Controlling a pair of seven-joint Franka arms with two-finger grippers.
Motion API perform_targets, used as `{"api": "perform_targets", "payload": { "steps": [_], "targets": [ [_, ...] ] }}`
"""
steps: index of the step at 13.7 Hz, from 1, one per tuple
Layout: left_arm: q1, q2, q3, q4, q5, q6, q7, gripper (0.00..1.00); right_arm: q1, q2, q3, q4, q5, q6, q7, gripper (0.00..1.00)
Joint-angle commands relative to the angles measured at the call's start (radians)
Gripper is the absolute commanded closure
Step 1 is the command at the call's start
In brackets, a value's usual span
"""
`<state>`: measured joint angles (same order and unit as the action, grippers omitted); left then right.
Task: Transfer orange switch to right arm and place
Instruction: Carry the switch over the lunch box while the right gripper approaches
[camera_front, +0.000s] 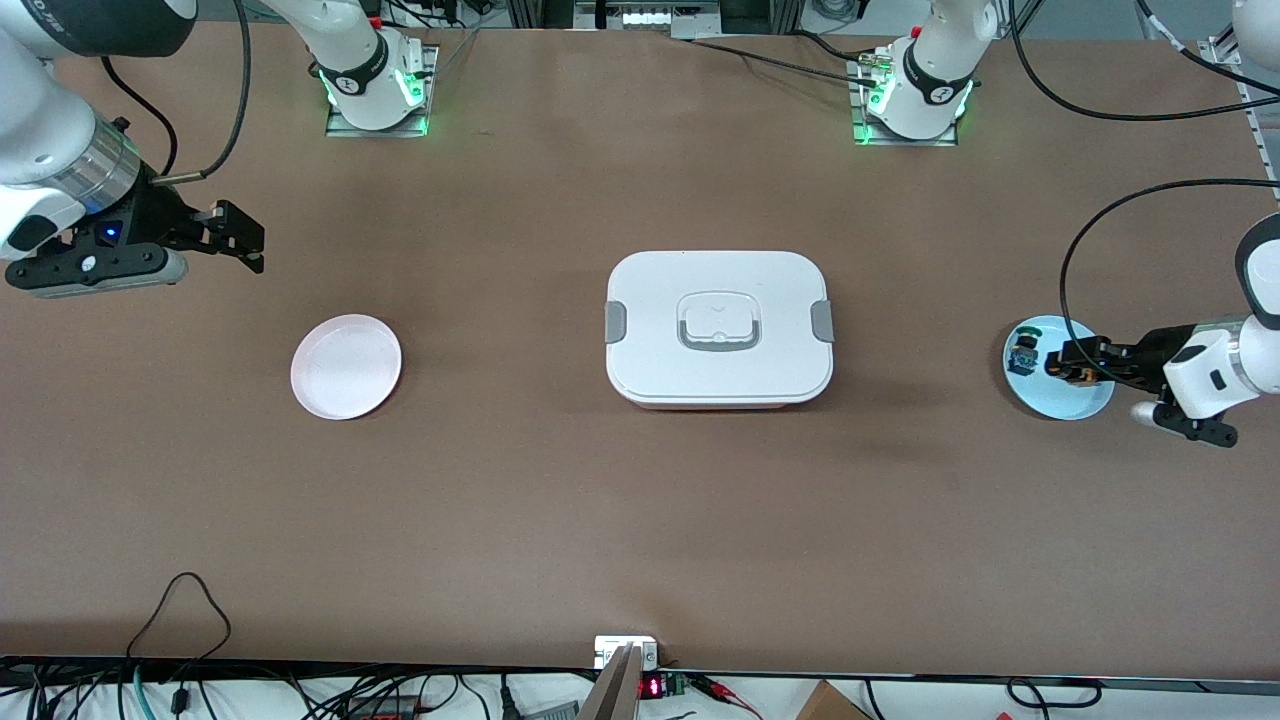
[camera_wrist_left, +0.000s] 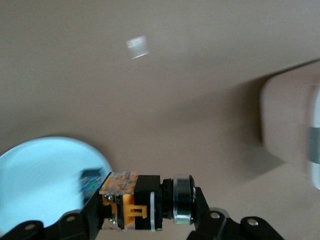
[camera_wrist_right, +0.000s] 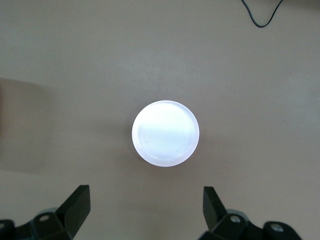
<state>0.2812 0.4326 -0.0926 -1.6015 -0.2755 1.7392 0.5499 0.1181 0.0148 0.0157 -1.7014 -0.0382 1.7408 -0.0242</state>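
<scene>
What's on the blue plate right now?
On the blue plate lies the blue-and-green switch. The left gripper, over the plate, grips the orange switch; the plate beneath them is in plain view.

A robotics lab bench, by every sign: two white arms are bolted to metal base plates (camera_front: 378, 95) with green status lights at the top edge of a plain brown table (camera_front: 640, 520), and black cables (camera_front: 1110, 215) trail loosely across its surface. Along the edge nearest the front camera runs a tangle of wires (camera_front: 300, 695) and a small board with a red digit display (camera_front: 652, 687). The props are sparse and staged: a closed white container (camera_front: 718, 327), a pink plate (camera_front: 346, 366) and a light blue plate (camera_front: 1058, 395), set well apart
</scene>
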Motion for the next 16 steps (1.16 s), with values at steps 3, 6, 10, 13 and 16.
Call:
{"api": "perform_targets", "payload": {
  "steps": [3,6,10,13,16],
  "targets": [
    [0.009,0.017,-0.073,0.026,-0.197,-0.081,0.288,0.90,-0.035,0.033,-0.003,0.014,0.008,0.034,0.000,0.00],
    [-0.003,0.018,-0.096,0.045,-0.306,-0.104,0.456,0.98,-0.034,-0.004,-0.003,0.013,0.003,0.026,-0.002,0.00],
    [-0.008,0.092,-0.168,0.038,-0.624,-0.105,0.854,0.98,-0.026,-0.016,0.004,0.014,0.014,0.008,-0.080,0.00],
    [-0.051,0.132,-0.168,0.029,-0.789,-0.107,1.160,0.98,-0.034,-0.016,-0.006,0.028,0.284,-0.114,-0.117,0.00],
    [-0.102,0.132,-0.168,0.029,-0.907,-0.106,1.326,0.98,-0.051,0.014,-0.019,0.019,0.521,-0.139,-0.120,0.00]
  ]
}}
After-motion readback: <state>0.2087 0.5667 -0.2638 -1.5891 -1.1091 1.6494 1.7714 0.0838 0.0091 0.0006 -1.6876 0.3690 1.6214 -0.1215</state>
